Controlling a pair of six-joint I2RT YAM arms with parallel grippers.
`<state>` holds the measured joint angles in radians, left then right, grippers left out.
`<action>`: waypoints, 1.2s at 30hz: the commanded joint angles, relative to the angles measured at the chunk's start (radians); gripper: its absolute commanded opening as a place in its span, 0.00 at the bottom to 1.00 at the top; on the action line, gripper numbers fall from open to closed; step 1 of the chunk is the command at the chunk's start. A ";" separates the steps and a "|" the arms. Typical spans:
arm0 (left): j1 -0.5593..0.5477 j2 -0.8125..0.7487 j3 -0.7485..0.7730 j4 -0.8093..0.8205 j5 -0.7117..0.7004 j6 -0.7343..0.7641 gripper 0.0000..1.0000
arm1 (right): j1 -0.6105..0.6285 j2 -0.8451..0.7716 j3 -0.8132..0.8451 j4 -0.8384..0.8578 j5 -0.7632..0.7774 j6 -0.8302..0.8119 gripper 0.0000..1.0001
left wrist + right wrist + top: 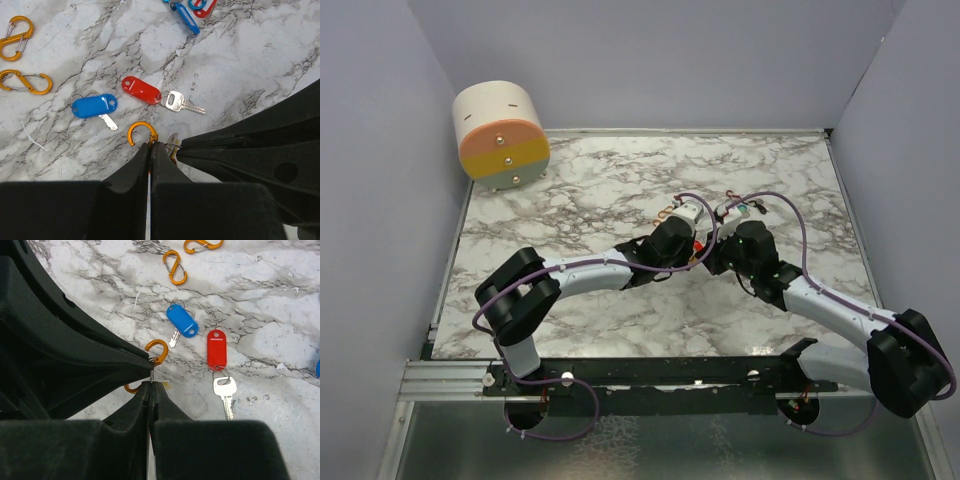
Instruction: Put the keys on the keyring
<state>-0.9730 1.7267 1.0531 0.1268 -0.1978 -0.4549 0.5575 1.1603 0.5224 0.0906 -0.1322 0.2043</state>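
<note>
My left gripper [151, 144] is shut on an orange clip keyring [142, 132], whose open hook sticks out past the fingertips. My right gripper [151, 384] is shut on a silver key [172, 141] with a thin wire ring, held edge-on right beside that keyring [159, 351]. Both grippers meet at the middle of the table [703, 250]. On the marble lie a blue-tagged key [94, 106], also seen from the right wrist [182, 321], and a red-tagged key [142, 90] with its silver blade [224, 390]. The lower part of the held keyring is hidden by the fingers.
Two spare orange clips [17, 35] [27, 81] lie to the left of the keys. More blue and red tags [187, 17] sit at the far side. A round cream, orange and grey box [500, 135] stands at the table's back left corner. Grey walls enclose the table.
</note>
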 commanded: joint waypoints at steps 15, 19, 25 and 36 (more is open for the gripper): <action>-0.006 0.011 0.057 0.018 -0.013 0.025 0.00 | 0.021 -0.033 0.001 0.046 -0.023 -0.014 0.01; -0.005 0.015 0.059 0.019 -0.015 0.026 0.00 | 0.023 -0.036 -0.002 0.047 -0.028 -0.016 0.01; -0.005 0.012 0.056 0.022 -0.028 0.025 0.00 | 0.028 -0.033 -0.005 0.046 -0.033 -0.016 0.01; 0.003 -0.001 0.052 0.022 -0.047 0.026 0.00 | 0.032 -0.037 -0.010 0.037 -0.032 -0.013 0.01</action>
<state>-0.9726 1.7302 1.0733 0.1215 -0.2218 -0.4343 0.5770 1.1423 0.5217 0.0910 -0.1360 0.2031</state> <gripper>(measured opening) 0.019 0.012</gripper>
